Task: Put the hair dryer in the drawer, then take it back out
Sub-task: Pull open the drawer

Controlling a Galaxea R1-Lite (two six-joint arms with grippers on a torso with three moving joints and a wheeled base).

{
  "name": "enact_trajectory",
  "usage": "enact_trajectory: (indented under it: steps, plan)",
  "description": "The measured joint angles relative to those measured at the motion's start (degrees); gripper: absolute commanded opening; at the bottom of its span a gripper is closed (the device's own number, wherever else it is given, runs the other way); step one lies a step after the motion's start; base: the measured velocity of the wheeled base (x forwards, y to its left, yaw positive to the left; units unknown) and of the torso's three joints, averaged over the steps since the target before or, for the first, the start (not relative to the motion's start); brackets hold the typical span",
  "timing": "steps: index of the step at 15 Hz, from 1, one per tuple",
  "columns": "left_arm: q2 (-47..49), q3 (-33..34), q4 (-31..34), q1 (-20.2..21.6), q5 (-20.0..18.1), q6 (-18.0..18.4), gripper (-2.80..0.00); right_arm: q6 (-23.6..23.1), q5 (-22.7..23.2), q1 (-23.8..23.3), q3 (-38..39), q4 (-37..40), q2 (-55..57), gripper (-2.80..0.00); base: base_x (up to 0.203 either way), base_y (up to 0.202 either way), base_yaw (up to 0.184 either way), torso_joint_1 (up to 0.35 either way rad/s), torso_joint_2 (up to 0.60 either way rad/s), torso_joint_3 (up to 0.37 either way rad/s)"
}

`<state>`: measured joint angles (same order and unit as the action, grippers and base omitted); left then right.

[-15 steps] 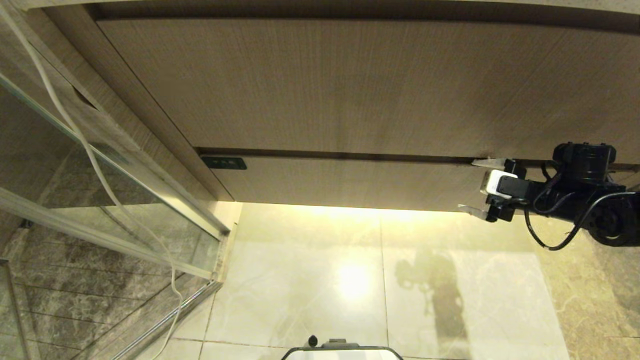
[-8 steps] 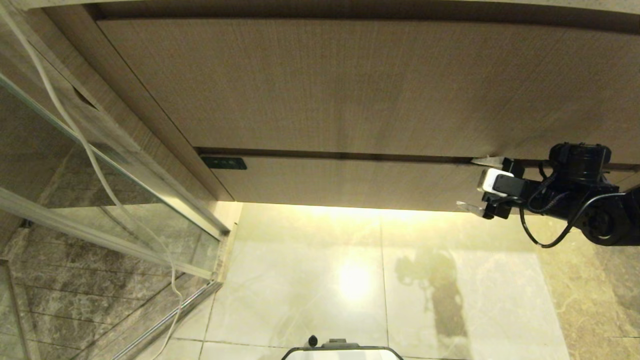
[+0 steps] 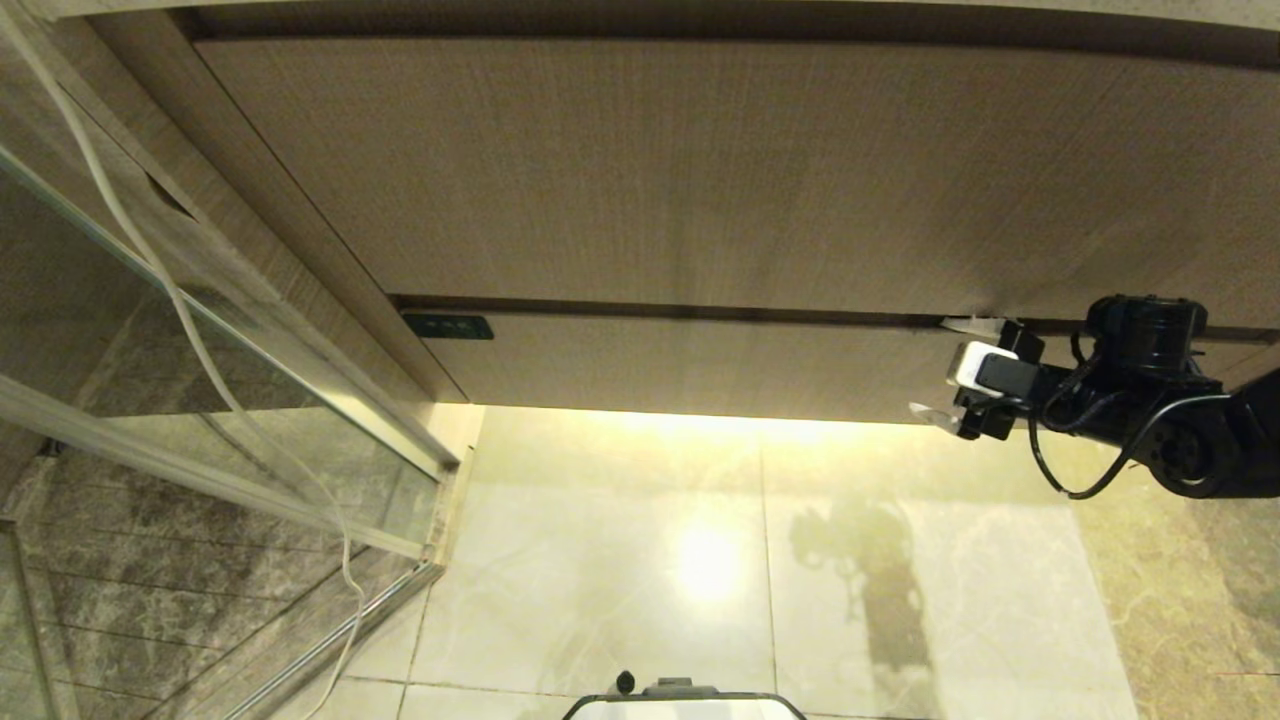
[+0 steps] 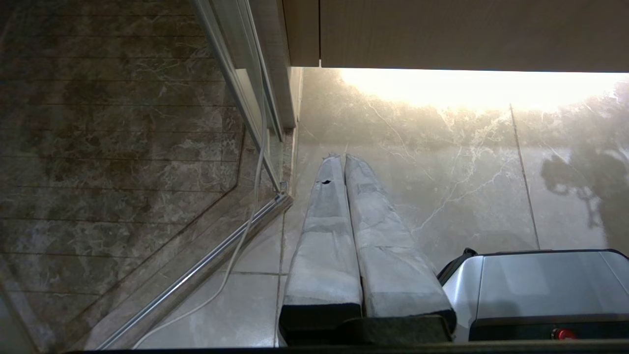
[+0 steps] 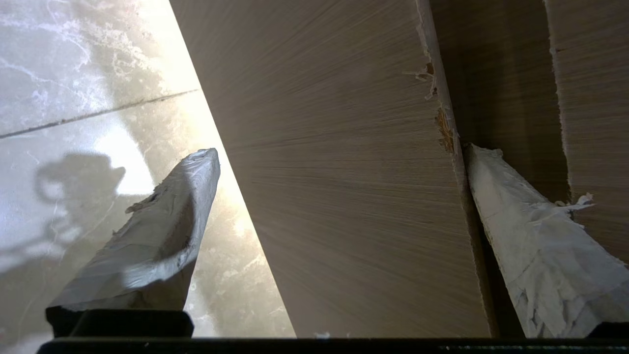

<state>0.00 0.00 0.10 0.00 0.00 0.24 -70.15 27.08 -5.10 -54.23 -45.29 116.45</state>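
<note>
Head view is showing the drawer sitting closed below the taller wood panel, its short light-wood front carrying a small dark label at its left end. The right gripper is reaching in at a downward slant at the right end of that front, with its fingers standing wide apart: one fingertip is lying at the dark gap along the drawer's top edge, the other is hanging just below the drawer's lower edge, over the lit marble floor. Nothing is being held between them.

Right wrist view is confirming this: the drawer front is filling the space between the two taped fingers, and the far finger is resting in the shadowed slot beside chipped veneer on the drawer's edge.

Left wrist view is showing the left gripper parked low, well away from the drawer, with its fingers pressed together and pointing at the floor near the robot's base.

A long thin white cable is trailing down the glass partition, left of the drawer.

The hair dryer is appearing in no view.
</note>
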Motion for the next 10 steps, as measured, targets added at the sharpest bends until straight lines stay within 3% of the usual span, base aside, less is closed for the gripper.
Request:
enact_trajectory:
  steps: [10]
  plan:
    - [0.0,0.0,0.0,0.0,-0.02,0.02,-2.8,2.34,-3.87,-0.17,0.68,5.69,-0.14,0.0,0.0,0.0,0.0,0.0,0.0,0.0]
